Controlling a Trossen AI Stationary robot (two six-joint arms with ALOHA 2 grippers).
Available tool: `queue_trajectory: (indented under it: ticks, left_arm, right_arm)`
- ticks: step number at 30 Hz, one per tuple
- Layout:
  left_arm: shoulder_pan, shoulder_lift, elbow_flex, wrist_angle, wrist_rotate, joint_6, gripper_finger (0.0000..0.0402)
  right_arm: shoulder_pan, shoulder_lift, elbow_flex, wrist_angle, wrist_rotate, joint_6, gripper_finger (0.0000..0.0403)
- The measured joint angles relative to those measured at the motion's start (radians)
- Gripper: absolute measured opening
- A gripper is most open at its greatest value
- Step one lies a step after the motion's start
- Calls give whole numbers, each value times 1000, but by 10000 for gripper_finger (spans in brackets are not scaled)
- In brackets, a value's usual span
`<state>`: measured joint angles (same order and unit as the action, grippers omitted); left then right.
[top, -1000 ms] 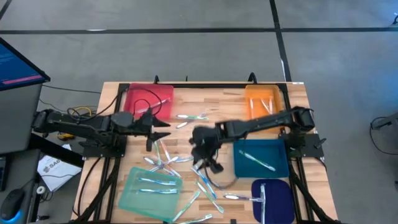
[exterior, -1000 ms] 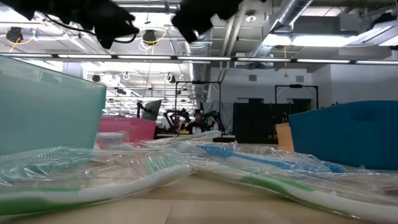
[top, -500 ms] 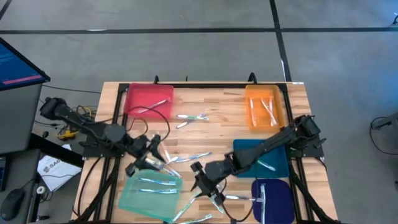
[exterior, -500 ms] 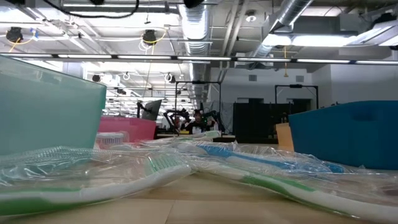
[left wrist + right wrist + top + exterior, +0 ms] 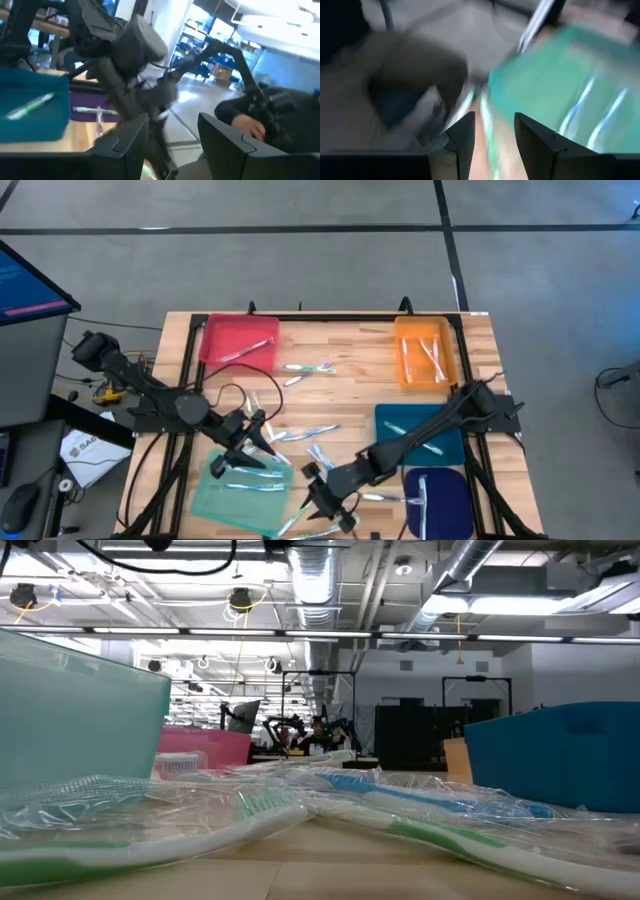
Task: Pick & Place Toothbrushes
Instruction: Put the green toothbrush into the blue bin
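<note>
Several toothbrushes lie loose on the wooden table, some in clear wrappers, around the middle and the near edge. Others lie in the trays: red, orange, teal, purple and light green. My left gripper hovers open over the light green tray's far right corner, pointing level toward the table's right. My right gripper stands open near the near edge, just right of that tray, slanting down toward it. Neither holds anything.
Black cables trail over the table's left part. The right arm stretches across the teal tray. A monitor stands left of the table. A person shows beyond the table in the left wrist view.
My left gripper has swung from beside the red tray toward the near edge, over the light green tray's far corner, turning toward the right. My right gripper has gone from the table's middle toward the near edge, sinking lower. Neither has taken hold of anything.
</note>
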<state>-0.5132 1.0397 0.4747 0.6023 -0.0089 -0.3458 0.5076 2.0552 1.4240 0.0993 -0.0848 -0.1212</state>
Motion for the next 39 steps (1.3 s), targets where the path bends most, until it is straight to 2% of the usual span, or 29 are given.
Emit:
queue_trajectory:
  ticks: [3, 7, 10, 16, 21, 27, 31, 39]
  left_arm:
    - [-28, 50, 0, 47, -45, -33, 167]
    - [-78, 106, 0, 143, -62, -37, 167]
    - [-111, 125, 1, 201, -72, -35, 167]
    - [-170, 127, 0, 237, -120, -22, 167]
    - [-193, 128, 0, 251, -144, 1, 167]
    - [-193, 127, 0, 253, -144, 2, 167]
    - [-193, 128, 0, 253, -144, 8, 167]
    - [-193, 127, 0, 258, -144, 8, 167]
  right_arm:
    - [-2, 63, 69, -14, -46, 27, 131]
    - [3, 89, 131, -86, -47, 11, 131]
    - [11, 124, 153, -204, -45, 2, 131]
    - [22, 261, 254, -201, -40, -1, 131]
    - [33, 306, 350, -265, 52, -20, 131]
    - [51, 297, 370, -322, 163, -52, 133]
    - [49, 311, 372, -317, 156, 0, 156]
    - [40, 321, 366, -323, 175, 15, 230]
